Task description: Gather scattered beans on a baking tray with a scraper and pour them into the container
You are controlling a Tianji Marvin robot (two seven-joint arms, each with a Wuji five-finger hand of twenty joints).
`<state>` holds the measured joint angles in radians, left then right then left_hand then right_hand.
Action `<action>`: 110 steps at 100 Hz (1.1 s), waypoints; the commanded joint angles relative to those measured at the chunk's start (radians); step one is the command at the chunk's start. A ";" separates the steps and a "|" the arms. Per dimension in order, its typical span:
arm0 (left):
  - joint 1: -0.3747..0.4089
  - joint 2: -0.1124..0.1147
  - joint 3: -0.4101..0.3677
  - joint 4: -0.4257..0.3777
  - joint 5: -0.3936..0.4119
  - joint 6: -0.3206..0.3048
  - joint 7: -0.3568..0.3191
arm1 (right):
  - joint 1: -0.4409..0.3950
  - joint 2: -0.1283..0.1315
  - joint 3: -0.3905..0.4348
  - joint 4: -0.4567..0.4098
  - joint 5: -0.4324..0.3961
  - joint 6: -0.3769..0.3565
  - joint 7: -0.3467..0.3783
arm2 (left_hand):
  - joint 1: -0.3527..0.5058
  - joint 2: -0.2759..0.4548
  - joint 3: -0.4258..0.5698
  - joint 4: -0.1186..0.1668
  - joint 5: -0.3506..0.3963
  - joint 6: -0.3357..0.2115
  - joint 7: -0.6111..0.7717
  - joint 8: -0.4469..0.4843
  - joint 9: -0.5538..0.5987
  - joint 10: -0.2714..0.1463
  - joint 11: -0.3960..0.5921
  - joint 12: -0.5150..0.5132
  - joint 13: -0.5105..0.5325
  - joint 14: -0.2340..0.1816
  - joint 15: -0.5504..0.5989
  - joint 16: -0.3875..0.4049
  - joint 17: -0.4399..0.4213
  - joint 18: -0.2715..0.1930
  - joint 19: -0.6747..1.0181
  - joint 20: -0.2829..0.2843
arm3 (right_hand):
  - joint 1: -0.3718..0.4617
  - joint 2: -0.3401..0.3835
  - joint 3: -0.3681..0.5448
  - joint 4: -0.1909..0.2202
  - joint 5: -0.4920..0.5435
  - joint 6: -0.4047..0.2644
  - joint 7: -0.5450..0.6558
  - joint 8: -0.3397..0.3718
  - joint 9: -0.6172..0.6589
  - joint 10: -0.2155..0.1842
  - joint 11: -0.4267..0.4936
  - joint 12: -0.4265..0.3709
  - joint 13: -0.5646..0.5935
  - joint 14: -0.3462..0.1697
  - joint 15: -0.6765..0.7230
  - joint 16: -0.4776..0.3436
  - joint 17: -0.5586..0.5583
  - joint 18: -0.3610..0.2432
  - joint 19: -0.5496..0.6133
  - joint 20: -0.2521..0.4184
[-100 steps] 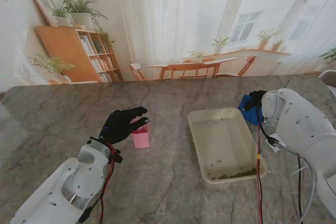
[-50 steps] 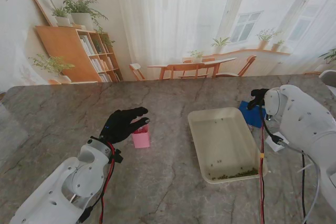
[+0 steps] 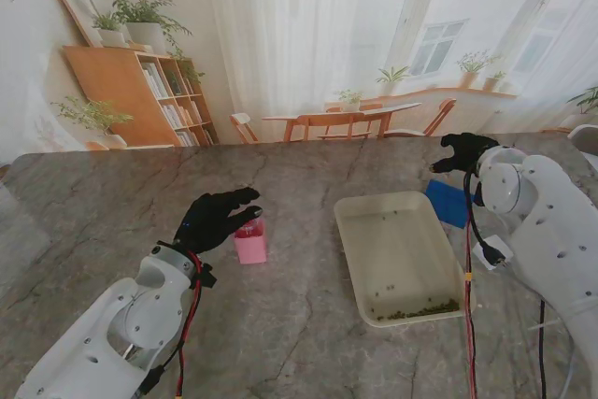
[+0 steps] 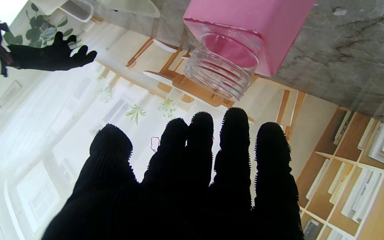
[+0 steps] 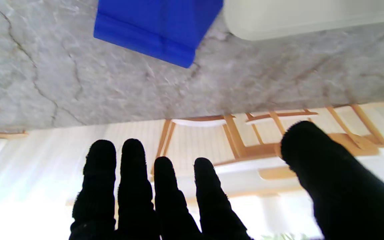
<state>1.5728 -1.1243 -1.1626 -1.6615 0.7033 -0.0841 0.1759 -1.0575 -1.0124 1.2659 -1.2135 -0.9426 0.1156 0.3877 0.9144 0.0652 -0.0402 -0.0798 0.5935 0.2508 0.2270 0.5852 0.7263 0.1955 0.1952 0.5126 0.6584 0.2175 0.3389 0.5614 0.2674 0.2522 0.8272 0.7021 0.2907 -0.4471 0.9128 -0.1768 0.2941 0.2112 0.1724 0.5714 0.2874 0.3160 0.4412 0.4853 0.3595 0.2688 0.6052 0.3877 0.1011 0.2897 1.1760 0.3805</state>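
Blue scraper [image 3: 447, 204] lies flat on the table at the tray's [image 3: 356, 234] 2 o'clock, right hand [image 3: 464, 150] above it, fingers apart, empty; left hand [image 3: 213, 220], also spread, hovers at the pink container [image 3: 250, 243], likely to steady it; beans [image 3: 416, 308] line the tray's near edge.

1. The stand view is bright and evenly lit, with soft daylight from the backdrop of curtained windows behind the tabletop [image 3: 299, 324].
2. Shadows are faint and diffuse; a soft one lies beside the baking tray [image 3: 404, 259].
3. The stand view bows at its edges, curving the tabletop's far rim.
4. Both wrist views are backlit: the black fingers [image 4: 233, 146] read as silhouettes without surface detail.
5. The right wrist view is slightly smeared; the blue scraper [image 5: 158, 26] has soft edges, and the bottom is washed out.
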 commanded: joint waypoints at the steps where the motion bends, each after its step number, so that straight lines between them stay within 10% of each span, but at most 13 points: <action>1: 0.012 -0.004 -0.008 -0.007 -0.005 -0.004 0.014 | -0.052 0.006 0.020 -0.062 -0.020 -0.020 0.014 | 0.028 0.036 -0.005 0.036 0.003 0.004 -0.020 -0.010 -0.008 -0.014 -0.017 -0.007 -0.004 0.000 0.001 0.003 -0.023 0.031 -0.001 0.031 | -0.033 0.025 -0.035 0.041 0.027 0.022 0.006 0.026 0.024 -0.001 0.002 0.019 0.027 -0.003 0.013 0.025 0.013 0.010 0.015 0.007; 56: 0.094 -0.030 -0.080 -0.044 -0.034 -0.088 0.153 | -0.471 0.000 0.245 -0.486 -0.159 -0.014 0.116 | 0.026 0.036 -0.006 0.036 0.004 0.005 -0.021 -0.012 -0.007 -0.014 -0.017 -0.008 -0.003 0.002 0.000 0.002 -0.023 0.034 -0.006 0.032 | -0.071 0.066 -0.141 0.056 0.113 0.060 0.059 0.094 0.169 -0.023 0.044 0.142 0.183 -0.058 0.104 0.109 0.162 -0.001 0.043 0.041; 110: 0.115 -0.035 -0.083 -0.056 -0.015 -0.095 0.201 | -0.477 0.003 0.185 -0.397 -0.141 0.105 0.134 | 0.025 0.036 -0.006 0.036 0.008 0.004 -0.019 -0.011 -0.003 -0.015 -0.016 -0.007 0.000 0.000 0.000 0.003 -0.021 0.033 -0.007 0.034 | -0.046 0.040 -0.103 0.058 0.121 0.108 0.048 0.115 0.193 0.004 0.037 0.152 0.231 -0.069 0.123 0.116 0.219 -0.001 0.048 0.068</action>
<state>1.6824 -1.1544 -1.2503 -1.7179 0.6859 -0.1765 0.3715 -1.5388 -1.0116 1.4577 -1.6463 -1.0957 0.2025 0.5075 0.9144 0.0652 -0.0402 -0.0798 0.5931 0.2509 0.2161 0.5848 0.7261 0.1955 0.1893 0.5125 0.6586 0.2206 0.3390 0.5614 0.2568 0.2631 0.8272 0.7021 0.2423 -0.3986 0.7893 -0.1640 0.4012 0.2866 0.2312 0.6551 0.4890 0.2979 0.4836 0.6162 0.6004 0.1921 0.7265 0.4945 0.3308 0.2865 1.2151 0.4312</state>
